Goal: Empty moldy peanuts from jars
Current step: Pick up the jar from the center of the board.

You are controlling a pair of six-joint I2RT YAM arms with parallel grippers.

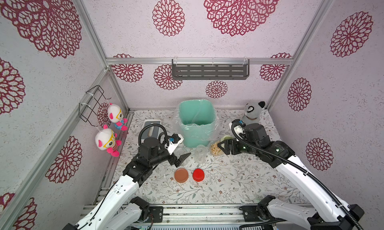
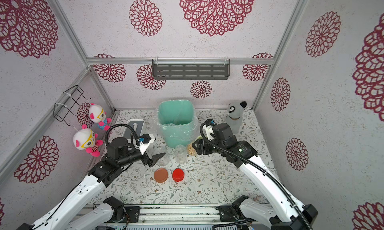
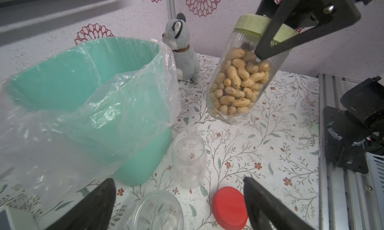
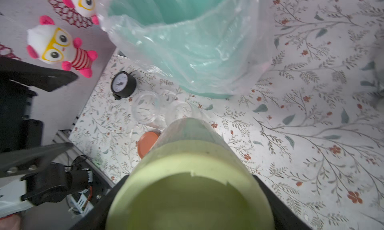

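1. Right gripper [image 1: 221, 149]: clamped on green-lidded jar [image 3: 234, 83] of moldy peanuts [image 3: 235, 89], raised, tilted.
2. Left gripper [image 1: 184, 159]: spread, empty.
3. Floral tabletop [image 1: 228, 183]; flower-print walls [image 1: 187, 44].
4. Lined bin [image 1: 195, 135] beyond grippers; two empty jars [image 1: 200, 154] between them, lids [image 1: 181, 175] off.

Each jar [image 3: 189, 159] was clear, glossy plastic; the peanuts [image 3: 234, 87] had rough, matt shells. The bin [image 3: 143, 164] was smooth matt plastic, its liner [image 3: 62, 135] thin glossy film. The raccoon [image 3: 185, 58] was plush cloth.
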